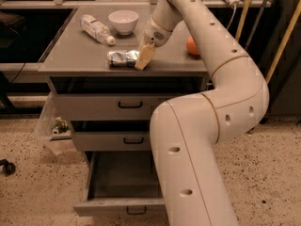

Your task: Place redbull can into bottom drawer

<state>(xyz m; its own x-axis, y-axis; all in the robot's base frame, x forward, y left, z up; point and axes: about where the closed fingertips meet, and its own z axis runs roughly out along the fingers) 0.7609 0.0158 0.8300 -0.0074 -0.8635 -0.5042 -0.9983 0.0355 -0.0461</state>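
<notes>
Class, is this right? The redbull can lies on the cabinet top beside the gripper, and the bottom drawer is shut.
No. The camera view shows the bottom drawer standing open. The redbull can does lie on the cabinet top, beside the gripper.

1 arm [225, 79] bent, extended fwd; pincer [144, 59] tilted down, upper-centre.

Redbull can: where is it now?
The redbull can lies at the front of the cabinet top, upper middle of the camera view, the gripper at its end nearest the orange ball.

1 gripper [143, 60] at can [121, 58], 3 drwrs [117, 206]
</notes>
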